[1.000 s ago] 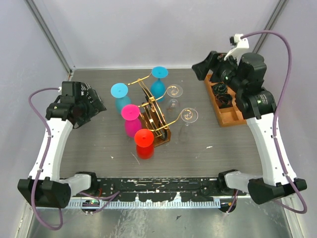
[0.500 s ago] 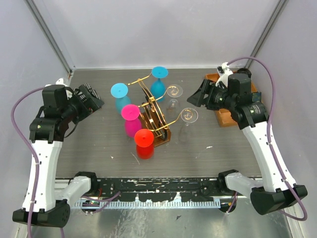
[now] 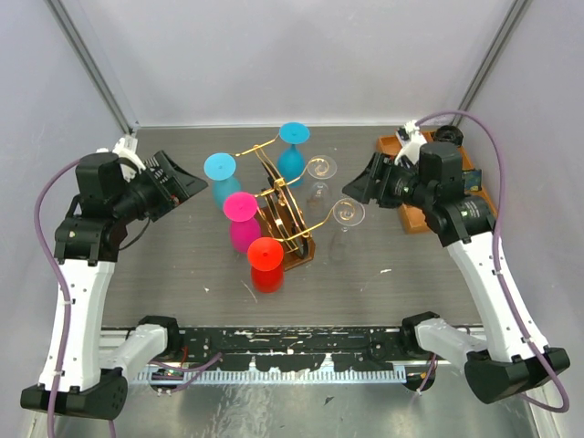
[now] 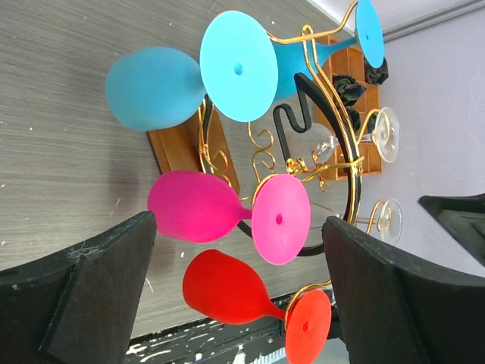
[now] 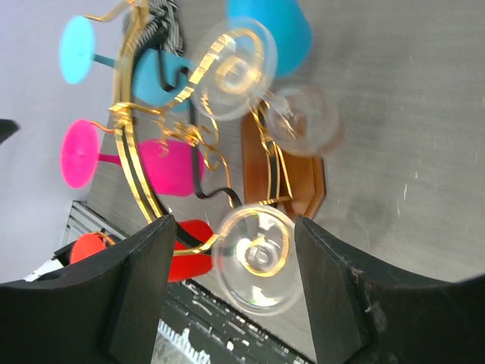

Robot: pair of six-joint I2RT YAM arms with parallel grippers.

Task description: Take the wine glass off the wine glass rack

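Note:
The wine glass rack (image 3: 285,217) of gold wire on a brown wooden base stands mid-table. Upside-down glasses hang on it: light blue (image 3: 219,170), teal (image 3: 293,139), pink (image 3: 239,210), red (image 3: 265,255) and two clear ones (image 3: 320,168) (image 3: 348,213). My right gripper (image 3: 354,187) is open, just right of the nearer clear glass. In the right wrist view that glass's foot (image 5: 254,258) shows between the fingers (image 5: 348,296), untouched. My left gripper (image 3: 190,182) is open and empty, left of the rack. It faces the pink glass (image 4: 197,206) and the red glass (image 4: 227,292).
An orange compartmented tray (image 3: 418,219) with dark items lies at the right, partly under my right arm. Grey walls close in the table at the back and sides. The arm bases and a black rail run along the near edge.
Both arms have swung in toward the rack. The right gripper has come down and toward the near edge, to the nearer clear glass. The left gripper has risen and turned toward the coloured glasses.

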